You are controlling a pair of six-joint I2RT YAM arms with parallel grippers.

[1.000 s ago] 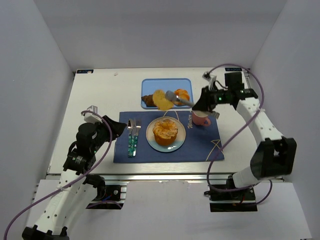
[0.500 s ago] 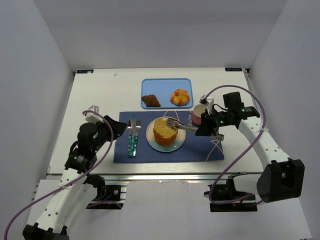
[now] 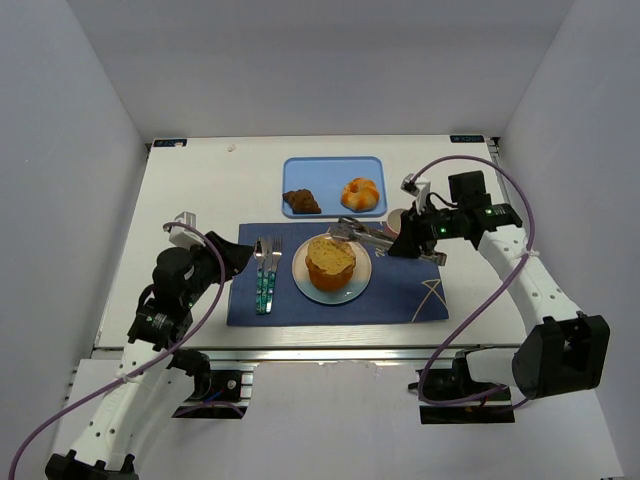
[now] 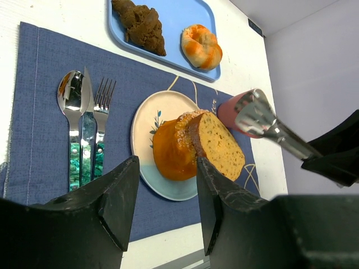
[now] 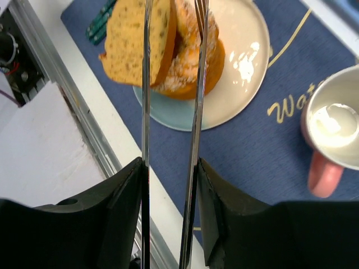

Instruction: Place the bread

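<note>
A slice of bread (image 3: 337, 249) lies on top of an orange bun on the round plate (image 3: 359, 284). It also shows in the left wrist view (image 4: 220, 144) and the right wrist view (image 5: 132, 42). My right gripper (image 3: 395, 243) is shut on metal tongs (image 3: 360, 232). The tongs' arms (image 5: 197, 112) stand apart over the slice and bun, their tips at the plate's far edge, holding nothing. My left gripper (image 3: 238, 258) is open and empty at the placemat's left edge, its fingers (image 4: 118, 196) pointing at the plate (image 4: 147, 120).
A blue tray (image 3: 333, 166) at the back holds a dark croissant (image 3: 300, 201) and an orange ring-shaped bread (image 3: 361, 193). A pink mug (image 5: 334, 129) stands right of the plate, under the tongs. A spoon, knife and fork (image 3: 266, 268) lie on the blue placemat (image 3: 400, 295).
The right gripper carried the slice in the tongs from above the tray to the plate. The slice now rests on top of the bun, and the tongs have let go and drawn back a little.
</note>
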